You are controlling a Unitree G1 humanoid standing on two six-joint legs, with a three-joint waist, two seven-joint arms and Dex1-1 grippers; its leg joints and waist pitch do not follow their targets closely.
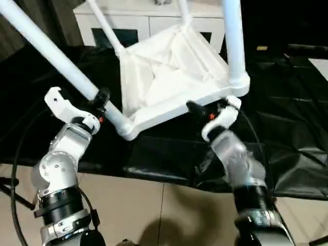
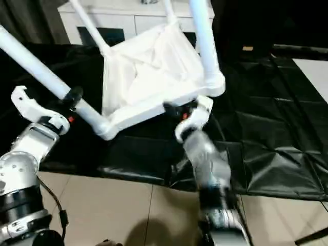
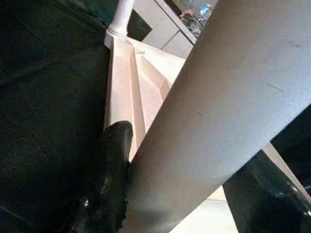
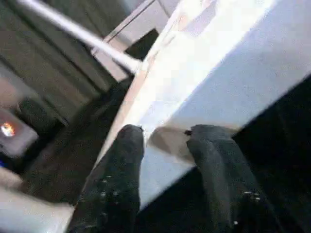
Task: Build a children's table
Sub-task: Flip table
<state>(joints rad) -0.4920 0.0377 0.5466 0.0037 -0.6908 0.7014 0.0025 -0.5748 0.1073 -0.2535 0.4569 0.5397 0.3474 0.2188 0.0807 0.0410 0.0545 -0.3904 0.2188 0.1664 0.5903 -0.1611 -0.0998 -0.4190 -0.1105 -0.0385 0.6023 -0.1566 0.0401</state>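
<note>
Top (image 1: 169, 72) tilted, ribbed side up, over black table (image 1: 287, 128). Left gripper (image 1: 101, 99) clamps near-left leg (image 1: 61, 61). Right gripper (image 1: 197, 109) fingers nearly shut in front of top's near rim, touching. 4 legs socketed.

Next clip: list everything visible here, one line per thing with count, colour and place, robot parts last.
White plastic rectangular table top: one, white, tilted, ribbed underside facing the camera, above the black cover.
Long tapered white tube legs: four, white, socketed at the corners.
Black-covered work table: one, black, under the top.
White cabinet with glass doors: one, white, behind.
Tiled floor: beige, nearest the camera.
Left gripper: black fingers around the near-left leg.
Right gripper: black fingers at the top's near edge.
</note>
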